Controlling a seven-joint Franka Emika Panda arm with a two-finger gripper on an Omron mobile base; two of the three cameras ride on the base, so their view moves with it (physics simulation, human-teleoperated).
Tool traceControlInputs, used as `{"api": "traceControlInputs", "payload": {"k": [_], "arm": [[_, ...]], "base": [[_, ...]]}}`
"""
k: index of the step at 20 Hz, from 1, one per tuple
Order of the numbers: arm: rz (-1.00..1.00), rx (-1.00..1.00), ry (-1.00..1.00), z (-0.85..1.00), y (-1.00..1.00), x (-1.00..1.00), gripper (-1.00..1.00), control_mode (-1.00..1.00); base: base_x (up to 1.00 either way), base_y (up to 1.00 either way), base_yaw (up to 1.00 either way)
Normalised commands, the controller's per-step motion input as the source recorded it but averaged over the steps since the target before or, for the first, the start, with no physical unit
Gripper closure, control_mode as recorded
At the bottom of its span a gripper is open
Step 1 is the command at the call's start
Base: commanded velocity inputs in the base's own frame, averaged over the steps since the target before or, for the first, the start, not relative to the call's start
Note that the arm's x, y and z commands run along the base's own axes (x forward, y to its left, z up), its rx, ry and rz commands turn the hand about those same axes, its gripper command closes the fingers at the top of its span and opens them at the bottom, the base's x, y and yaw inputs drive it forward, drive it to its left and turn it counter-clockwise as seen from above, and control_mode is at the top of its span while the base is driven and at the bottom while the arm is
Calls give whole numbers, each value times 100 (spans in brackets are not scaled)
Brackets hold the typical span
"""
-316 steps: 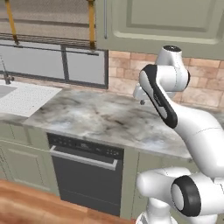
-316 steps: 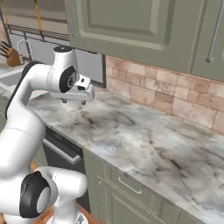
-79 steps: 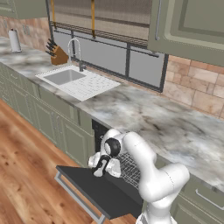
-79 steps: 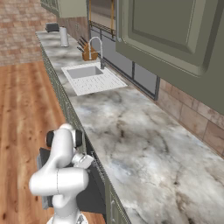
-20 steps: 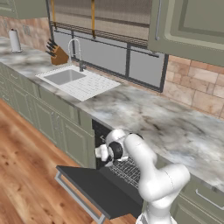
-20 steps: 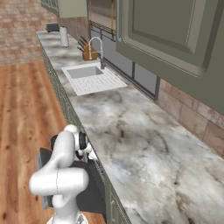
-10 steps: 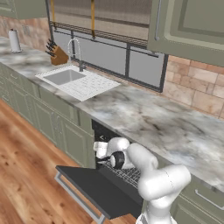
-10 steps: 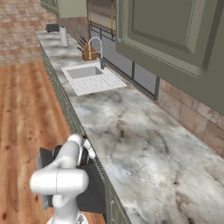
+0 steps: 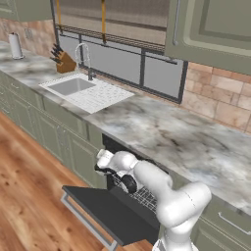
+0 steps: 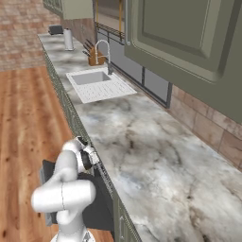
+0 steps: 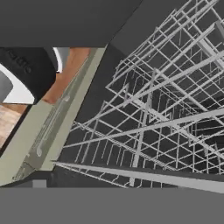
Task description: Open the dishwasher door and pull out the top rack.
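Observation:
The dishwasher door (image 9: 105,213) lies folded down flat, a dark panel with its silver bar handle (image 9: 83,221) along the outer edge; it also shows beside my arm as the dishwasher door (image 10: 47,178). My gripper (image 9: 101,164) reaches into the upper left of the dark opening, just under the counter edge, gripper (image 10: 93,156). Close in front of the hand is the top rack (image 11: 162,109), a thin silver wire grid with upright tines inside the dark tub. The fingertips are hidden, so whether they hold a wire cannot be told. More wire grid (image 9: 143,196) shows low behind my arm.
The marble counter (image 9: 162,132) runs above the opening. A sink (image 9: 73,87) with faucet (image 9: 83,55), a knife block (image 9: 63,63) and a paper towel roll (image 9: 15,46) stand to the left. Pale green cabinet doors (image 9: 73,154) flank the dishwasher above a wooden floor (image 9: 29,196).
Over the last second my hand has moved a little left and up, outward toward the left edge of the opening. The door stays down flat.

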Motion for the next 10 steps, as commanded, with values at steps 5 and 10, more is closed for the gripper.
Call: {"api": "traceControlInputs", "payload": {"k": [5,10], "arm": [[5,54,13,-65,91,-53,-100,-100],[2,55,13,-47,88,-42,-100,-100]], "base": [[0,0,0],[0,0,0]]}}
